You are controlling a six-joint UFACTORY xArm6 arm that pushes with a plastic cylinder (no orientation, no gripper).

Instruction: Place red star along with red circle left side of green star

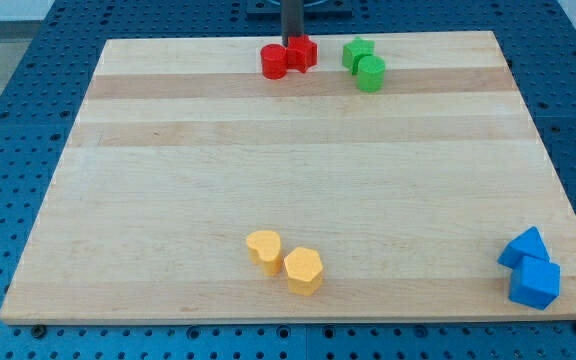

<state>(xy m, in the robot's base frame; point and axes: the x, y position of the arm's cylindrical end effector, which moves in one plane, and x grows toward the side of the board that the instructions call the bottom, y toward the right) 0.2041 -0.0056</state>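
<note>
The red circle and the red star sit touching each other near the view's top edge of the wooden board. The green star lies to their right, with a gap between, and a green circle touches it just below. My tip comes down from the view's top and ends right behind the red star, at its upper left, touching or nearly touching it.
A yellow heart-like block and a yellow hexagon sit near the bottom centre. A blue triangle and a blue cube sit at the bottom right corner. The board lies on a blue perforated table.
</note>
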